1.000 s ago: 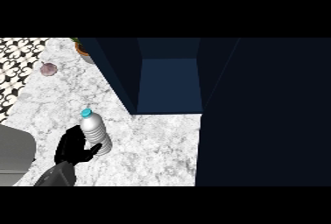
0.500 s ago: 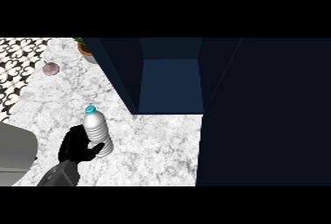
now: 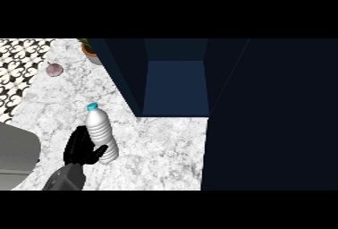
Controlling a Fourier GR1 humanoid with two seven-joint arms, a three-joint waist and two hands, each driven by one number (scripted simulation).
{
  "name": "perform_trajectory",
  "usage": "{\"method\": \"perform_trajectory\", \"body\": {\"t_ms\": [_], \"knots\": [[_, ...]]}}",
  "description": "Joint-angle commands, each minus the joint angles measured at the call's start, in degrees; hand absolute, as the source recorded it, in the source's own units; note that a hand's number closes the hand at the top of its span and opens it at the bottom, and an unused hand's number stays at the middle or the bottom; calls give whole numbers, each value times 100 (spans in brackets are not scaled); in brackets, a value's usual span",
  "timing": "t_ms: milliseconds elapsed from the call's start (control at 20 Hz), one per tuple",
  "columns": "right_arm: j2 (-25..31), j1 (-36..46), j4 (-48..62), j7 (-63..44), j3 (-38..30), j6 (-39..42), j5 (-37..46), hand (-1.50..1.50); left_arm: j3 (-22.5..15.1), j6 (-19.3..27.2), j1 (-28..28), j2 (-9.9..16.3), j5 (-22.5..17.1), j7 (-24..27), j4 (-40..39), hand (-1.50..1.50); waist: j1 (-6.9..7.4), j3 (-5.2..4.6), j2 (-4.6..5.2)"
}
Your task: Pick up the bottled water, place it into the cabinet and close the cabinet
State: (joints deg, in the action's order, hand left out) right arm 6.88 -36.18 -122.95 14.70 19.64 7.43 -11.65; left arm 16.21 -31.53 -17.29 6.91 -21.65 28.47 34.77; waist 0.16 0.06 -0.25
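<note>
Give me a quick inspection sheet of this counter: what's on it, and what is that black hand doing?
Surface: white marbled counter; patterned tiles at far left.
Job's things: bottled water, blue cap, upright; dark cabinet stands open.
Clutter: small round object and potted plant at the back; grey object at left edge.
Hands: left hand curled round the bottle's lower half; right hand nothing seen.
Cables: nothing seen.
Surroundings: large dark panel fills the right.
</note>
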Motion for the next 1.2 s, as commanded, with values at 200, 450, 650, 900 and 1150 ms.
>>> {"method": "perform_trajectory", "body": {"t_ms": [200, 450, 650, 900, 1150], "knots": [[-206, 183, 170, -5, 215, -258, 167, -150, -530, 541, 824, -431, -346, -1299, 2513, 150, 29, 2, -8], [-44, 135, -201, -247, 170, -190, -40, -150, -1915, 1916, 674, -682, -549, -913, 3052, 150, -42, -4, 2], [-41, -119, -121, -17, 378, -155, 42, -150, -1776, 2453, 249, -687, -507, -1907, 3860, 150, -46, -3, 3], [-42, -194, -35, 220, 463, -218, 98, -150, -2513, 3624, -316, -690, -532, -1667, 3551, 150, -88, -5, 15], [-97, 270, 35, -140, 429, -387, 109, -150, -2852, 4330, -1107, -690, -543, -1874, 3337, 150, -97, -6, 26]]}}
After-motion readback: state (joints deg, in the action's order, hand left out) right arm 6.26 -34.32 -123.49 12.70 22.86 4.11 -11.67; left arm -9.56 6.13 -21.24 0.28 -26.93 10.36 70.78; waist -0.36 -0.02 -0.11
